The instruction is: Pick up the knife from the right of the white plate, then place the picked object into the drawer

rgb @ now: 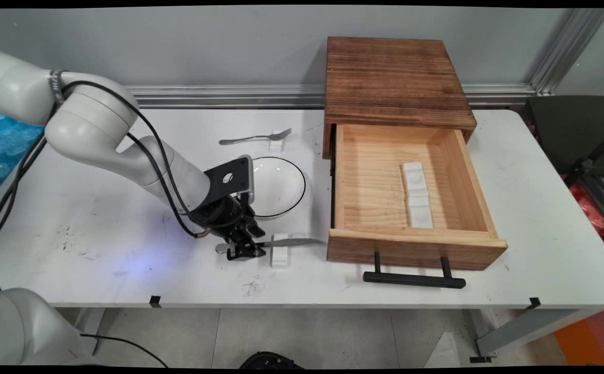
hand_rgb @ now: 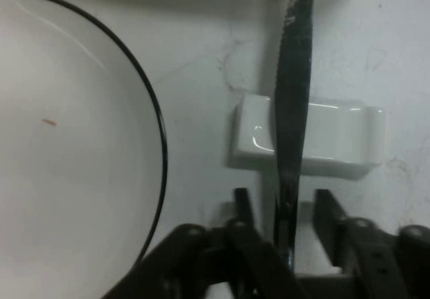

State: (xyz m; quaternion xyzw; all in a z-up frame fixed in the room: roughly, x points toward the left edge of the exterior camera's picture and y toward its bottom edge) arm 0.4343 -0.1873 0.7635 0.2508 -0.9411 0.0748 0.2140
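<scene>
Broadly, the white table (rgb: 541, 208) fills the middle of the main view, and a wooden box (rgb: 393, 78) stands at its upper right with its drawer (rgb: 476, 205) pulled fully out toward the lower right. Inside the drawer, right of centre, lie two white rests end to end; nothing else shows in it. Left of the drawer sits a white plate (rgb: 281, 182) with a thin black rim, and above it, at upper centre, a fork (rgb: 255, 138) lies with its tines propped on a small white block (rgb: 276, 146).

Lower down, just below the plate, a knife (rgb: 291, 242) lies across another small white rest (rgb: 280, 254), blade pointing right toward the drawer front. The gripper (rgb: 245, 250) is down at the knife's handle end. In the hand view the two fingers (hand_rgb: 329, 208) stand spread on either side of the handle with a gap on each side, not yet pinching it. So the drawer stands open, while knife and fork both sit on their rests on the table, apparently unlifted.
</scene>
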